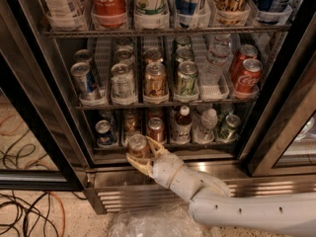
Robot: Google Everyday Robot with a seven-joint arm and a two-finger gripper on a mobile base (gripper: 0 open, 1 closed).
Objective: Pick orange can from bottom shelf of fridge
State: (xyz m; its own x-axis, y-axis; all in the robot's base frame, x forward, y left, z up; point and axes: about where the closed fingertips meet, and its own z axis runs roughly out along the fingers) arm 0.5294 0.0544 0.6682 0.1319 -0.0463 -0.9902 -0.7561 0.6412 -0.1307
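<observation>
The orange can (138, 145), with dull orange-brown sides and a silver top, is held in my gripper, coming out over the front edge of the bottom shelf (202, 144) of the fridge (45, 107). My gripper (140, 152) reaches in from the lower right and is shut on the can, one pale finger at its lower left and one at its upper right. A blue can (104, 133) is to its left and a redder can (156, 130) just behind it on the right.
The bottom shelf also holds a brown bottle (183, 123), a clear bottle (208, 124) and a green can (229, 127). The taller middle rack (158, 104) above holds several cans. Ribbed steel base (123, 197) below. Cables (19, 211) lie on the floor at left. Crumpled plastic (148, 223) lies under the arm.
</observation>
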